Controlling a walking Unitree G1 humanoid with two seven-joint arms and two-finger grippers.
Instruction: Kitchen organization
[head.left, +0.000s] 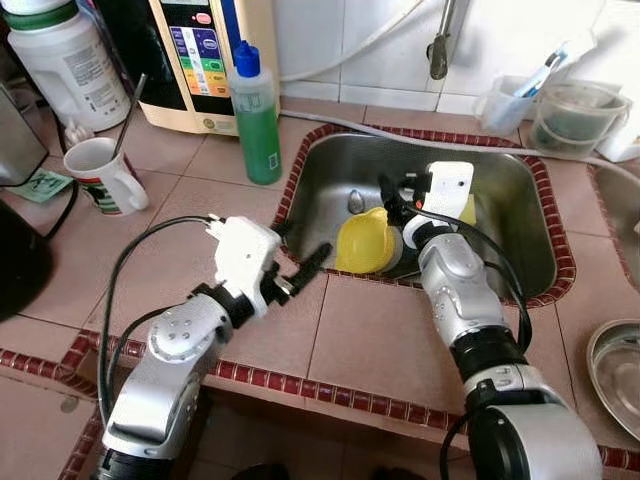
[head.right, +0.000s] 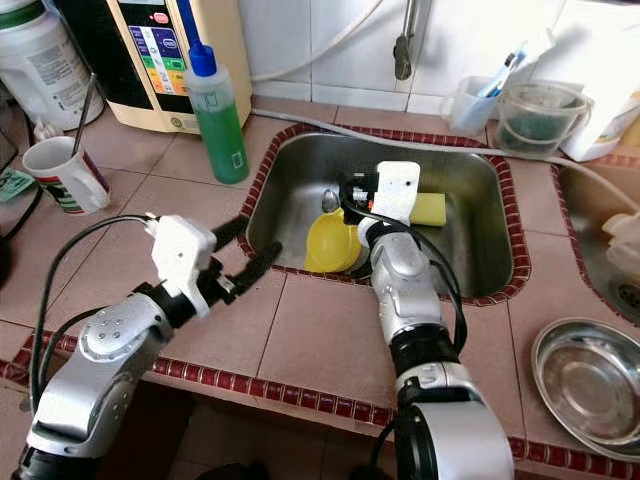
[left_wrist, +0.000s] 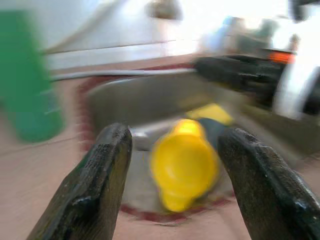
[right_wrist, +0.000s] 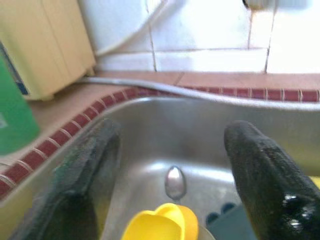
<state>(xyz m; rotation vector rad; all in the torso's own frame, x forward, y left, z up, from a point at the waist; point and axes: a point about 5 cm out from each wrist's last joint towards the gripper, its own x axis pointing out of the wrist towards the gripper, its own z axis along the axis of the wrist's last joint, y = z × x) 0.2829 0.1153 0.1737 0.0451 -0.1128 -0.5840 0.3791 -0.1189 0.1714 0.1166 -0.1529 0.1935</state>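
A yellow plastic cup (head.left: 362, 243) lies on its side in the steel sink (head.left: 520, 215), against the near wall. A metal spoon (head.left: 355, 201) rests on the sink floor just behind it, and a yellow sponge (head.right: 428, 208) lies to the right. My right gripper (right_wrist: 172, 132) is held open over the sink, above the cup and spoon, holding nothing. My left gripper (head.left: 305, 238) is open over the tiled counter at the sink's left front corner, pointing at the cup (left_wrist: 185, 160). A dark object beside the cup (right_wrist: 225, 220) is partly hidden.
A green soap bottle (head.left: 256, 115) stands left of the sink. Further left stand a mug with a spoon (head.left: 105, 175), a water purifier (head.left: 200, 60) and a white jug (head.left: 65, 55). Plastic containers (head.left: 575, 115) sit behind the sink. A steel bowl (head.right: 590, 385) lies front right.
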